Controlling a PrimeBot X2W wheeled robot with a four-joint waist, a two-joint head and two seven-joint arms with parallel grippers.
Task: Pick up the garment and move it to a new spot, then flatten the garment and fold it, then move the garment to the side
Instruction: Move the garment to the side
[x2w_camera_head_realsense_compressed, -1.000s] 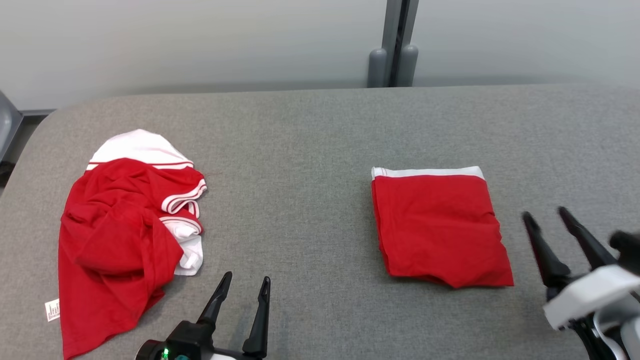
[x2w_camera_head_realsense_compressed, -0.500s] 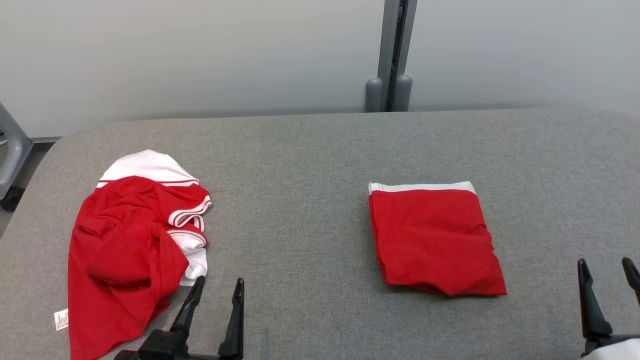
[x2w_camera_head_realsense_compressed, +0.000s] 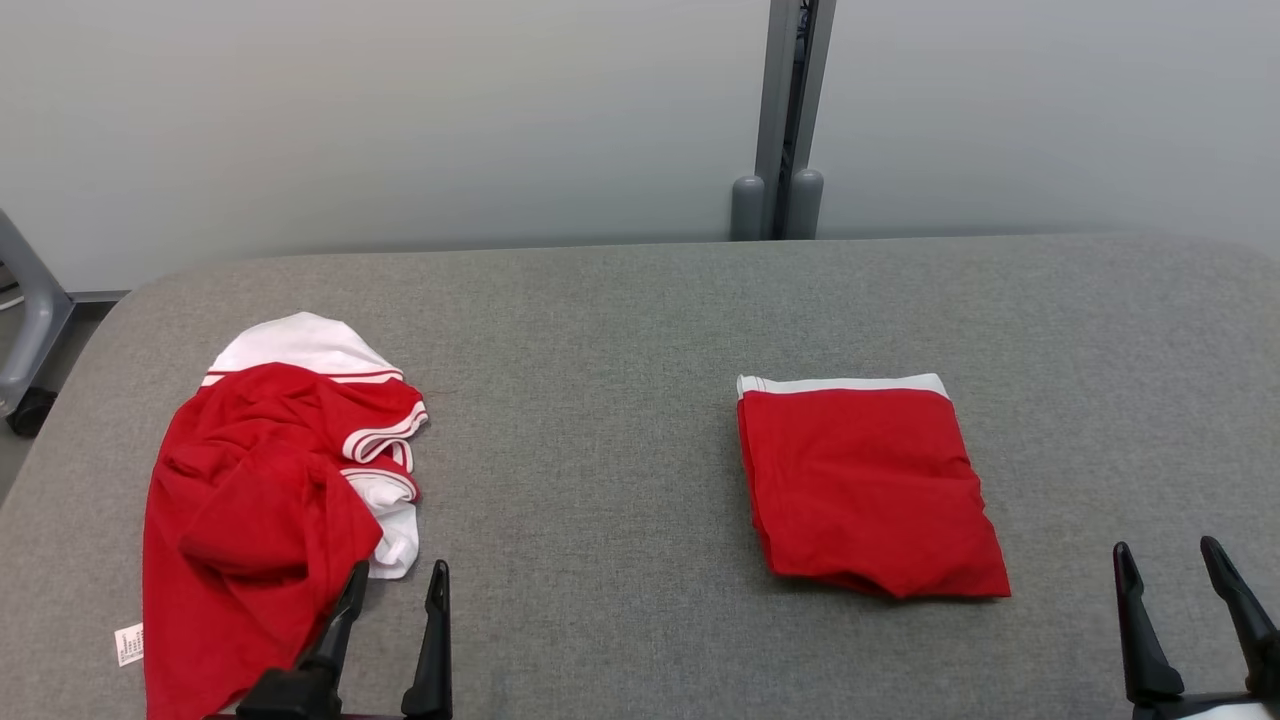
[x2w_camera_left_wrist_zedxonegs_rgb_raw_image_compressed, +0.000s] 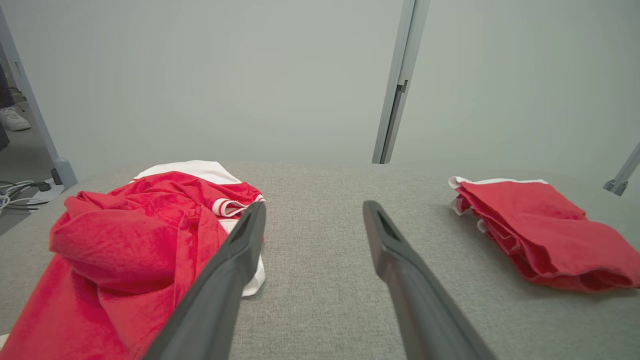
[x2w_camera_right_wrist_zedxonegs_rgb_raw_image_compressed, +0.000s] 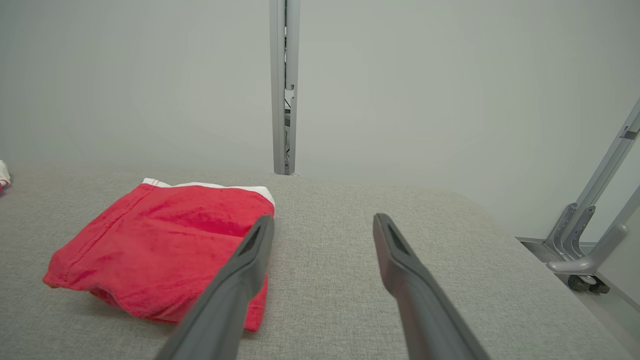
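Observation:
A crumpled red and white garment (x2w_camera_head_realsense_compressed: 260, 490) lies at the left of the grey table (x2w_camera_head_realsense_compressed: 600, 350), also seen in the left wrist view (x2w_camera_left_wrist_zedxonegs_rgb_raw_image_compressed: 125, 240). My left gripper (x2w_camera_head_realsense_compressed: 398, 570) stands open at its near right edge, the left fingertip just over the cloth, nothing between the fingers (x2w_camera_left_wrist_zedxonegs_rgb_raw_image_compressed: 314, 205). A second red garment (x2w_camera_head_realsense_compressed: 865, 490), folded into a neat square with a white band at the far edge, rests right of centre (x2w_camera_left_wrist_zedxonegs_rgb_raw_image_compressed: 545, 230) (x2w_camera_right_wrist_zedxonegs_rgb_raw_image_compressed: 165, 240). To its right, my right gripper (x2w_camera_head_realsense_compressed: 1166, 547) stays open and empty (x2w_camera_right_wrist_zedxonegs_rgb_raw_image_compressed: 324, 218), apart from the cloth.
A grey post (x2w_camera_head_realsense_compressed: 780, 120) stands behind the table against the pale wall. A white label (x2w_camera_head_realsense_compressed: 130, 645) sticks out of the crumpled garment's near left edge. A metal frame on wheels (x2w_camera_right_wrist_zedxonegs_rgb_raw_image_compressed: 585, 235) stands off the table's right end. Between both garments lies bare table.
The head camera has tilted up. My right gripper has drawn back from beside the folded garment. My left gripper has shifted left, to the crumpled garment's edge.

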